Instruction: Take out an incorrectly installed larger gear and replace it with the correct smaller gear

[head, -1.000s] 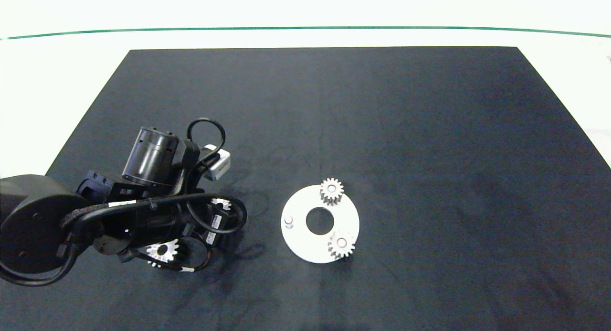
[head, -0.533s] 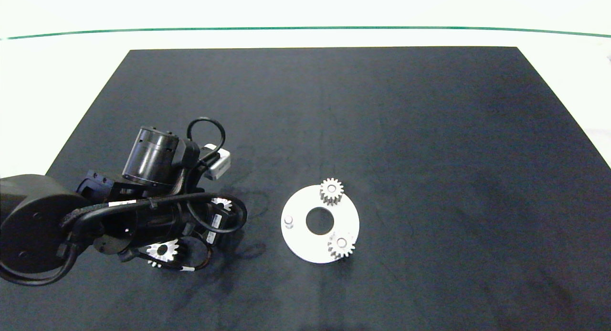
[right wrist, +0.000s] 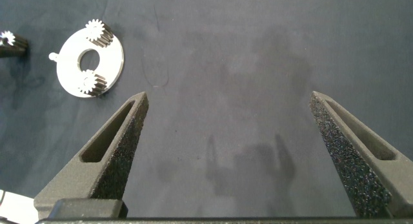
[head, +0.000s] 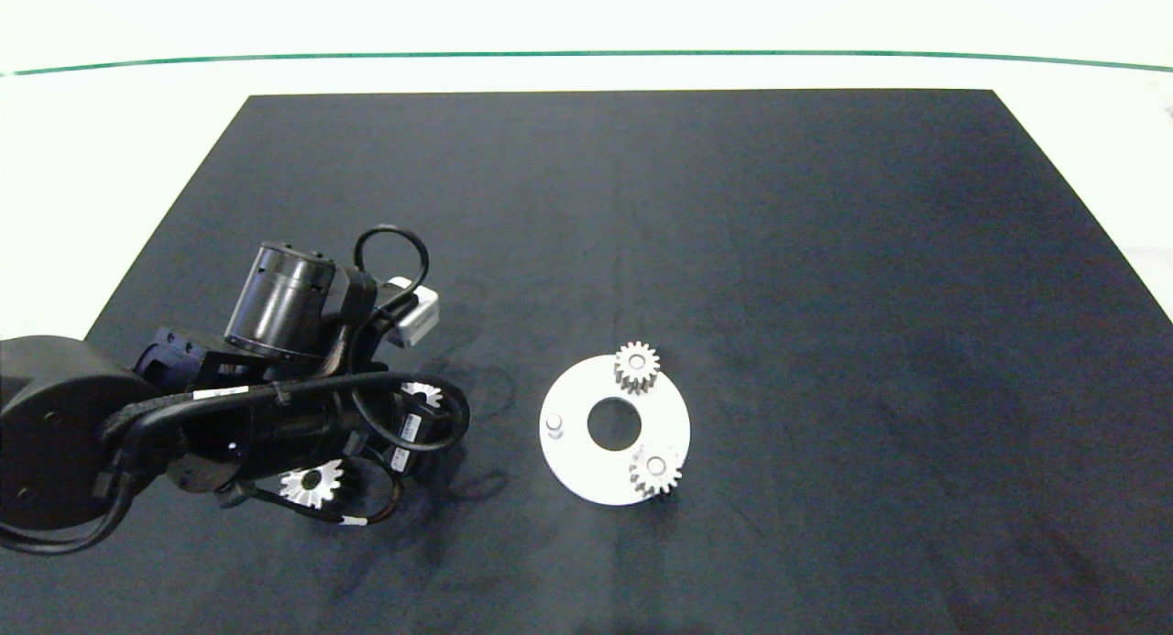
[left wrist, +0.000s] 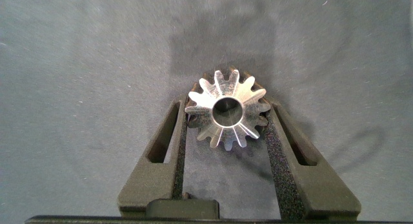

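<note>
Larger gear (head: 312,484) lies flat on the black mat (head: 733,250) near the front-left, half hidden under the left arm's cable loops. It is off the plate and free of either end effector.

Mat covers most of the white bench (head: 137,131).

Left arm (head: 275,378) reaches in from the left edge, low over the mat, wrist bent so the fingers point down and the wrist camera looks straight down between them.

Left end effector (left wrist: 224,106) is closed to gear width. Both pads touch the teeth of the smaller gear (left wrist: 226,111), one on each side, bore facing up. In the head view this gear (head: 422,395) just peeks out past the wrist, left of the plate and well apart from it. Can't tell whether it is off the mat.

Right end effector (right wrist: 229,95) hangs above bare mat, spread wide, holding nothing. Not in the head view.

White disc plate (head: 586,470) with a centre hole sits mid-mat. It carries two mounted small gears, one at the far edge (head: 636,366) and one at the near edge (head: 655,470). A bare peg (head: 553,422) stands on the plate's left side.
</note>
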Tool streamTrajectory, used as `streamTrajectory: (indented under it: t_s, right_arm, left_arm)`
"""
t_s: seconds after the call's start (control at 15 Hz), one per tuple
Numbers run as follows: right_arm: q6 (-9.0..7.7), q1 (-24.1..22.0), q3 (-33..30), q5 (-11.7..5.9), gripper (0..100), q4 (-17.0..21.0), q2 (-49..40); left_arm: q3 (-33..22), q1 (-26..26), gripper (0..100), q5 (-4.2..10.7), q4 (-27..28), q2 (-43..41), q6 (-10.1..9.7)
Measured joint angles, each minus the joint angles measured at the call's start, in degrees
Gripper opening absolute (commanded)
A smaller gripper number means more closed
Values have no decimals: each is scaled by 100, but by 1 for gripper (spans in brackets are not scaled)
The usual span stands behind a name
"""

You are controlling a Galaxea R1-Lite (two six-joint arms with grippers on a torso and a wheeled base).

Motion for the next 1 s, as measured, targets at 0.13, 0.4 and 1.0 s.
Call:
streamTrajectory:
  t_s: [0.13,0.4,1.0]
  right_arm:
    - [-1,2,11,0,100,4,-7]
    - [0,2,21,-4,100,12,-50]
    - [0,-5,2,-9,100,232,-304]
  left_arm:
    - [-7,-127,22,5,77,-168,2]
    - [-74,-656,22,5,494,-573,2]
    - [-182,-2555,22,807,413,-711,85]
